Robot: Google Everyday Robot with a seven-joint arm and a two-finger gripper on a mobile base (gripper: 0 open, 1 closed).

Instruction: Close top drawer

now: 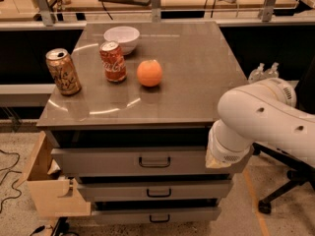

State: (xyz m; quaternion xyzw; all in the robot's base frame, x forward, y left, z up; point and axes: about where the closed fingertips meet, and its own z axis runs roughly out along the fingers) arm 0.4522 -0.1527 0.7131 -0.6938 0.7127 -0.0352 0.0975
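- The wide grey metal top drawer (98, 160) sits under the grey bench (197, 82) top, at 6 o'clock, pulled out a little.
- The tool (215, 161) on the white robot arm (266, 117) is at 4 o'clock, at the drawer front's right end.
- I cannot tell how open it is.

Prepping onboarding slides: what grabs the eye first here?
The big white arm, lower right, with its gripper at the right end of the top drawer front. Next the orange on the cabinet top, right of a red can and a gold can.
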